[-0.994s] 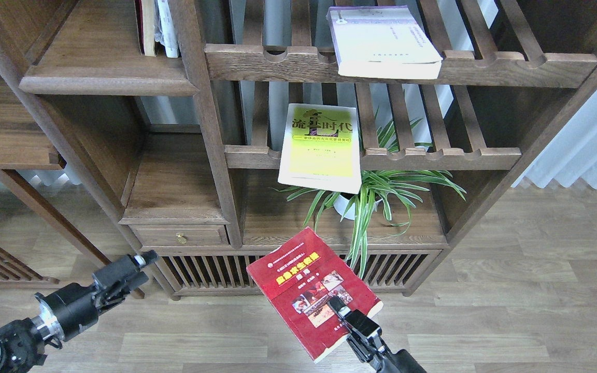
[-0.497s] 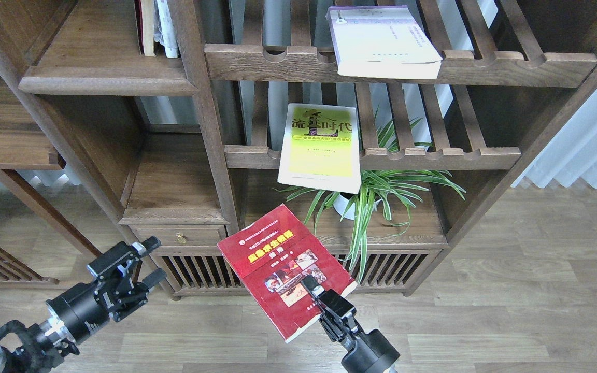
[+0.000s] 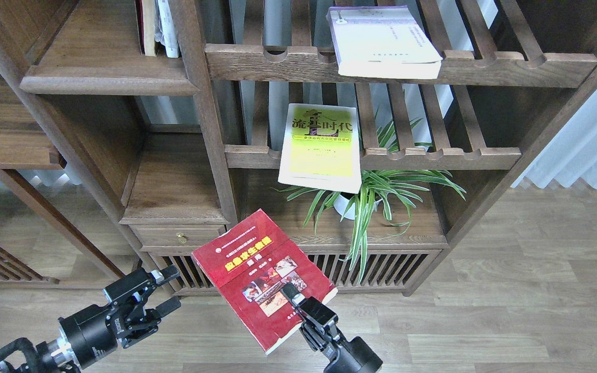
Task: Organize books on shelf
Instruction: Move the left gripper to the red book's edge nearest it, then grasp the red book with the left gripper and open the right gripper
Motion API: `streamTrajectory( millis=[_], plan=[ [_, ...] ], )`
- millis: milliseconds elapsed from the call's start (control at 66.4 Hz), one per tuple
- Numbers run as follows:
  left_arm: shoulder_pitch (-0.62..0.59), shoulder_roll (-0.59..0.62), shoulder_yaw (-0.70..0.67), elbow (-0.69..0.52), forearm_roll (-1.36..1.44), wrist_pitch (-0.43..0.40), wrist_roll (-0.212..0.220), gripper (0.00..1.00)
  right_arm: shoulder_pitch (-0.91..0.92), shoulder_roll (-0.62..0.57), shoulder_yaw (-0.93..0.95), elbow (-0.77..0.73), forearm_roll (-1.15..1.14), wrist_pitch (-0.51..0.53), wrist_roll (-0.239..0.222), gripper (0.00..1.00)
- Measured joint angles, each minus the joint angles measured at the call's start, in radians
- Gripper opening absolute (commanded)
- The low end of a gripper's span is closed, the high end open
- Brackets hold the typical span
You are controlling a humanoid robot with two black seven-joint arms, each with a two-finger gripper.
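Observation:
My right gripper [image 3: 293,298] is shut on the dark red book [image 3: 259,277] with a yellow title and holds it in the air, tilted, in front of the cabinet's low slatted base. My left gripper [image 3: 166,290] is open and empty, to the left of the red book, apart from it. The yellow-green book [image 3: 322,147] lies on the middle slatted rack and overhangs its front rail. The white book with a lavender edge [image 3: 381,41] lies on the upper slatted rack. The solid dark-brown shelf [image 3: 107,67] with a moulded front edge is at the upper left.
A few books [image 3: 156,26] stand upright at the right end of the solid shelf. A potted spider plant [image 3: 376,197] sits on the low board under the yellow-green book. A small drawer [image 3: 179,235] with a brass knob is at the lower left. Wooden floor lies in front.
My right gripper has carried the red book to the left, toward my left gripper. My left gripper has moved right and a little down, and its fingers have opened.

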Motion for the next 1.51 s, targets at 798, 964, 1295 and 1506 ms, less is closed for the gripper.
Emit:
streamTrajectory(
  millis=[798, 964, 1295, 1506],
  plan=[
    [-0.035, -0.153, 0.084, 0.072, 0.055, 0.0, 0.0, 1.0, -0.009, 0.0, -0.023, -0.005, 0.006, 0.0, 0.0, 0.04],
    [-0.058, -0.17, 0.099, 0.076, 0.064, 0.0, 0.0, 0.98, -0.015, 0.0, -0.024, -0.005, 0.005, 0.0, 0.0, 0.04],
    [-0.073, -0.208, 0.1, 0.1, 0.064, 0.0, -0.005, 0.86, -0.02, 0.0, -0.024, -0.005, 0.004, 0.0, -0.001, 0.04],
    [-0.071, -0.215, 0.105, 0.103, 0.065, 0.0, -0.005, 0.68, -0.02, 0.0, -0.024, -0.005, 0.003, 0.0, -0.001, 0.04]
  ],
)
